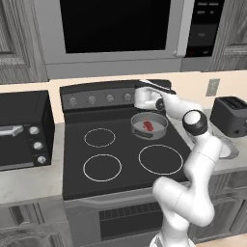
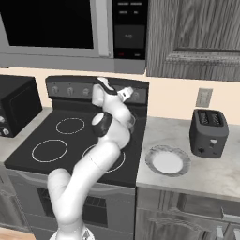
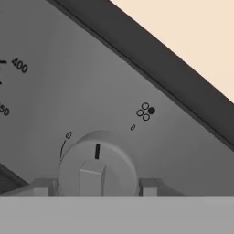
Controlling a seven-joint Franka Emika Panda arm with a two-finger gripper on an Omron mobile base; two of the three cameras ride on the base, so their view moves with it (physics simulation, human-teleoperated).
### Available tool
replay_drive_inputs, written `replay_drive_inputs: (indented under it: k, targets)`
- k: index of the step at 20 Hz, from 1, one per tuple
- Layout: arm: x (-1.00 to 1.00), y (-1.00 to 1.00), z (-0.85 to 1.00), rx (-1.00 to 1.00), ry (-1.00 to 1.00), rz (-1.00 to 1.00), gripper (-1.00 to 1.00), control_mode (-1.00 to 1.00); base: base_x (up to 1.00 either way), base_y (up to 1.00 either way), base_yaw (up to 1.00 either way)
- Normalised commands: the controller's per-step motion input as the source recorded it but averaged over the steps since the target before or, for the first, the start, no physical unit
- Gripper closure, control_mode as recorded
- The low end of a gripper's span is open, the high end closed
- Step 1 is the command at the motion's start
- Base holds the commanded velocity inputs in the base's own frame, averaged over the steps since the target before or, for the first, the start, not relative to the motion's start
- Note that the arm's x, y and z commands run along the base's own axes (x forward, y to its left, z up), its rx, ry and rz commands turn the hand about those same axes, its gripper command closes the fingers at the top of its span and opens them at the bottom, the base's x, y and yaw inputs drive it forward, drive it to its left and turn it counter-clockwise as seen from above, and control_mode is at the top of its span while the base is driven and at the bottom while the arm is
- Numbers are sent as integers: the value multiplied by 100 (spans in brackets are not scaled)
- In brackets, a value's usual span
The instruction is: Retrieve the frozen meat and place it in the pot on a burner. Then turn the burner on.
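The frozen meat (image 1: 148, 126), a small red chunk, lies inside the shallow grey pot (image 1: 161, 126) on the stove's back right burner. My gripper (image 3: 96, 187) is up at the stove's back control panel, just behind the pot. It stands open with one fingertip (image 3: 43, 187) on each side of a round grey knob (image 3: 98, 157). The knob's black mark points up, to the left of the panel's small burner diagram (image 3: 145, 111). In the left base view the white hand (image 1: 147, 98) covers that knob, and whether the fingertips touch it cannot be made out.
Three other burner rings (image 1: 100, 137) are bare, and more knobs (image 1: 91, 100) line the back panel. A toaster oven (image 1: 21, 130) stands to the left. To the right are a black toaster (image 2: 208, 132) and a white-grey plate (image 2: 167, 161). A microwave (image 1: 116, 29) hangs overhead.
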Motion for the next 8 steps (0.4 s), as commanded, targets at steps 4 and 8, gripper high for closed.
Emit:
replay_drive_inputs:
  k: [4,8]
  targets:
    - [0,27,0,-41,4,0,100,-100,0,0,0]
    - [0,42,0,-51,0,0,100,-100,0,0,0]
